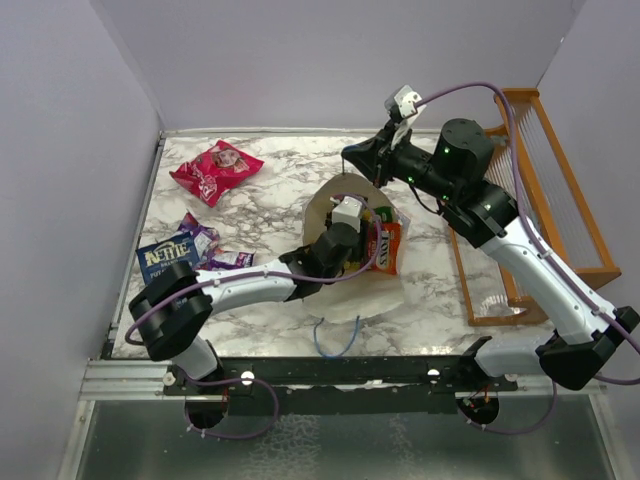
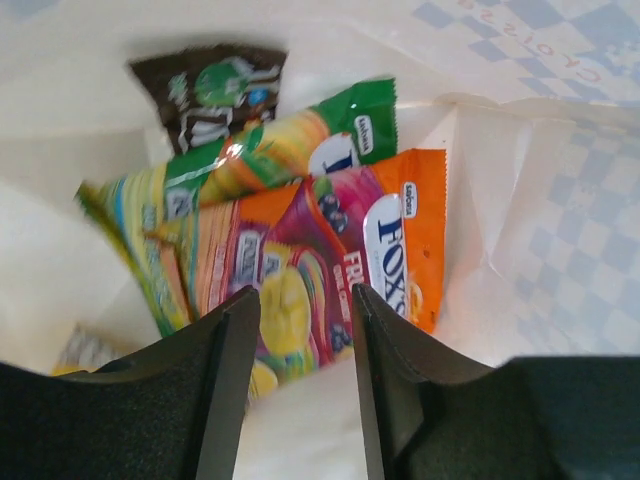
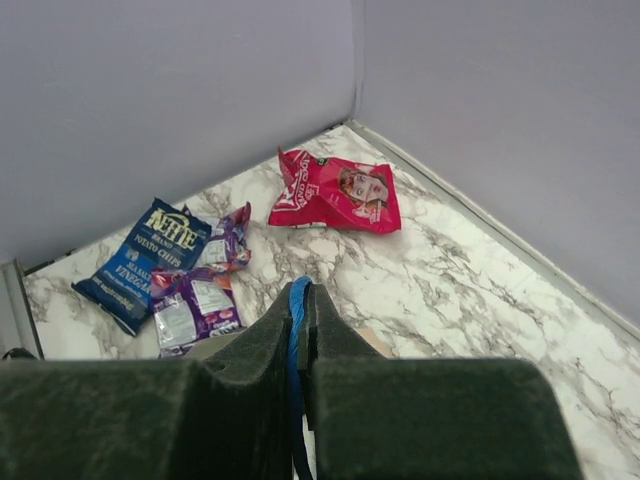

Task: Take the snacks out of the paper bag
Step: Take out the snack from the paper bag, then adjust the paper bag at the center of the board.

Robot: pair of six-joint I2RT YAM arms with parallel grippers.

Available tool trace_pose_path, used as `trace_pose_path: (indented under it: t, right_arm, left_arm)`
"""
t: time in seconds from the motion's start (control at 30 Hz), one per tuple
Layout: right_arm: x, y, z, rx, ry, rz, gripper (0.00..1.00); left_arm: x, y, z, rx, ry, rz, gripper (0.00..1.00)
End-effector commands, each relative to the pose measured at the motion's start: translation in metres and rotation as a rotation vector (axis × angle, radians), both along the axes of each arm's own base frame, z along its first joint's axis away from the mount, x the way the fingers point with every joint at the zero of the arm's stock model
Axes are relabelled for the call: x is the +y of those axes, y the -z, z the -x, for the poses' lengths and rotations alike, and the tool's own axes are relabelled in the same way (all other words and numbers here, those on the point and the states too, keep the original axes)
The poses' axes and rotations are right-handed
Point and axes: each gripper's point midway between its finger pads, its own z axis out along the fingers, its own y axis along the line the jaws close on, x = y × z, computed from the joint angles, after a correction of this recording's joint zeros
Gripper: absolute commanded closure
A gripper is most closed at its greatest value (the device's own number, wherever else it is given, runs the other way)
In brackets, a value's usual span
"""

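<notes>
The cream paper bag lies mid-table with its mouth held up. My right gripper is shut on its blue cord handle. My left gripper is open inside the bag, its jaws just above an orange-pink candy pack. A green-yellow pack and a dark brown packet lie deeper in the bag. Out on the table lie the pink-red bag, the dark blue chips bag and purple packs; the right wrist view shows them too.
An orange wooden rack stands at the right side of the table. The bag's other blue handle loops near the front edge. Grey walls close the back and sides.
</notes>
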Motion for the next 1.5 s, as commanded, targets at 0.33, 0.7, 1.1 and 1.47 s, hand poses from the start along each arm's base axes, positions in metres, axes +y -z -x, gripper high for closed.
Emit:
trace_pose_path:
  t: [0.33,0.7,1.1,1.47]
  right_arm:
    - [-0.007,-0.035,-0.002,-0.128,0.05,-0.032,0.98]
    - [-0.032,-0.026,-0.052,-0.1,0.329,0.015,0.98]
    - [-0.047,-0.088,-0.06,-0.278,0.401,0.084,0.98]
    - [-0.023,-0.027,-0.034,-0.215,0.198,0.114,0.98]
  left_arm:
    - [0.032,0.012,-0.027,0.002,-0.19,-0.098,0.43]
    - [0.028,0.029,-0.035,0.091,-0.191,-0.107,0.38]
    - [-0.022,0.0,-0.076,0.044,-0.021,-0.127,0.39]
    - [-0.011,0.028,-0.076,0.084,0.027,-0.126,0.37]
